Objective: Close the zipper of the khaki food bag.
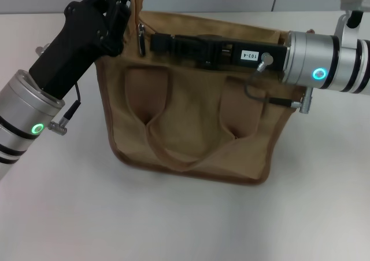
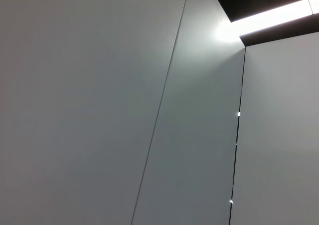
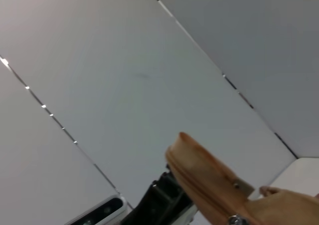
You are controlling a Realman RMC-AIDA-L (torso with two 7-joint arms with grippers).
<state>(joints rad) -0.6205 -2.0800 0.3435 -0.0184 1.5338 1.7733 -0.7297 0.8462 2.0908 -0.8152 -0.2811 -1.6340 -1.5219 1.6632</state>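
Canvas throughout: the boxy khaki food bag [image 1: 191, 128] with brown trim sits mid-frame on the white table [image 1: 69, 214], soft, light, likely to sag or slide when pulled. Its tan zipper [image 1: 140, 38] shows a silver pull hanging at upper left; take hold there. Contents hidden. Left gripper [image 1: 118, 9] pinches the bag's upper-left corner. Right gripper [image 1: 165, 42] lies along the top edge; fingers mostly closed.
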